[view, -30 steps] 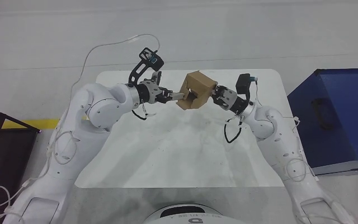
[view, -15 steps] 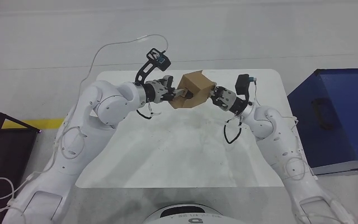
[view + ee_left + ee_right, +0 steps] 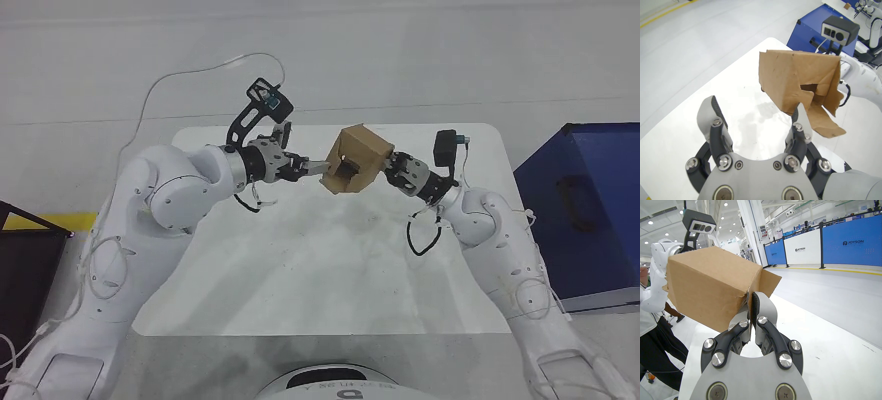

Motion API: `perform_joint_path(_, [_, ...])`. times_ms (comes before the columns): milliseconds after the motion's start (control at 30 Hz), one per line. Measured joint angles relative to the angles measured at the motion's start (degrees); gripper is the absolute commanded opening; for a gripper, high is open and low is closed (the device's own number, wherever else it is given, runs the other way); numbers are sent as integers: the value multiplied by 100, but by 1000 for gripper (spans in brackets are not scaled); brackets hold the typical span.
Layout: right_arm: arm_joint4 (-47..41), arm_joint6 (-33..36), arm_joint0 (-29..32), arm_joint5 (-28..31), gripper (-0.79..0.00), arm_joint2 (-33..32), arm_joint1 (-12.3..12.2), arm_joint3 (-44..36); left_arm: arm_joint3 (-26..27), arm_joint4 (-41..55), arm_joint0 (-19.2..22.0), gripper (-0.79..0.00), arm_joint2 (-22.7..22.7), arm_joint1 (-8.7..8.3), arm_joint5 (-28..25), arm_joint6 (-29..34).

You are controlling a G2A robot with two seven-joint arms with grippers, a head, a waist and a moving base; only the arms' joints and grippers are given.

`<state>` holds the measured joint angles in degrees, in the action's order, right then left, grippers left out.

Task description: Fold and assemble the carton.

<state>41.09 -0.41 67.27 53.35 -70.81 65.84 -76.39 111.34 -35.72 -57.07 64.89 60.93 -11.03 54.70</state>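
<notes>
A brown cardboard carton (image 3: 355, 157) hangs above the far middle of the white table (image 3: 320, 270), its near end unfolded with loose flaps. My right gripper (image 3: 750, 302) is shut on a flap edge of the carton (image 3: 710, 281) and carries it. My left gripper (image 3: 755, 111) stands open just beside the carton's open end, and one fingertip (image 3: 798, 111) touches the lower edge of the carton (image 3: 791, 75). A long flap hangs down past that finger. In the top view the left gripper (image 3: 312, 171) sits at the carton's left and the right gripper (image 3: 392, 166) at its right.
A blue bin (image 3: 590, 210) stands off the table's right side. A black frame (image 3: 20, 250) sits at the left edge of the floor. The table's near half lies bare.
The carton has shifted slightly right and turned. My left gripper drew back from the open end after pressing closer half a second ago. The right gripper kept its hold.
</notes>
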Motion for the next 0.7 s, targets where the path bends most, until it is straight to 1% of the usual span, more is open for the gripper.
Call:
perform_joint_path(133, [6,5,16,-40,-785,5,2,-29,452,-75,-187,0,99,-43,-223,64])
perform_joint_path(300, [46,66,105,-239,-785,-9,-1,-203,687,-89,-125,0,-5,-47,-344,225])
perform_joint_path(400, [72,33,163,-260,-785,-45,-8,-276,676,-141,-3,0,-88,-31,-239,276])
perform_joint_path(500, [123,-15,226,-265,-785,-70,-12,-348,555,-171,172,0,-213,0,-83,309])
perform_joint_path(600, [169,-73,283,-249,-785,-88,-15,-392,383,-263,373,0,-383,39,87,358])
perform_joint_path(700, [202,-139,327,-223,-785,-114,-18,-411,265,-261,552,0,-594,83,132,408])
